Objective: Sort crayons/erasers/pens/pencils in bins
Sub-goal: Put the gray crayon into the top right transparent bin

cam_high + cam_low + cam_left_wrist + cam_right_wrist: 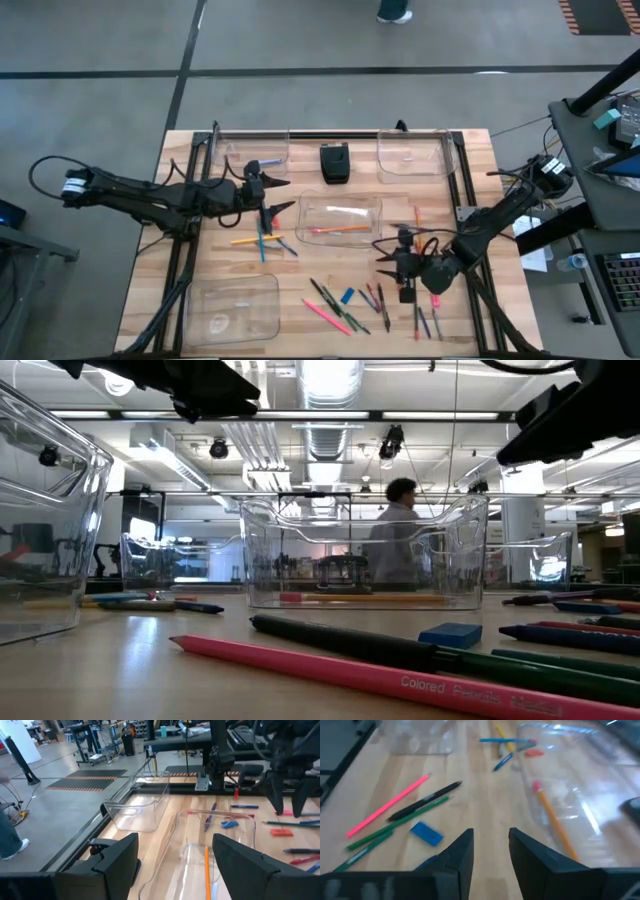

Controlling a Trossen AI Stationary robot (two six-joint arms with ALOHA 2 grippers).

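Wooden counter [240, 275] under both arms, and I read it from my left side across. My left gripper [277, 195] hangs over the rear left part of the counter, its fingers [117, 857] spread wide with nothing between them, just beside the rear left bin [250, 150]. Below it a small heap of pencils [262, 240] lies loose on the wood, and the front left bin [232, 308] sits nearer the edge. A small black box [334, 163] stands at the rear middle. In the centre bin [340, 220] I see an orange pencil [338, 230] lying flat. In front of it a pink pencil [326, 316], dark and green sticks [345, 312] and a blue eraser [347, 296] are scattered. My right gripper [388, 262] hovers above the wood just right of these, fingers [462, 855] a narrow gap apart and, as far as I can see, empty. More pens [425, 322] lie near it, and the rear right bin [412, 155] sits behind.
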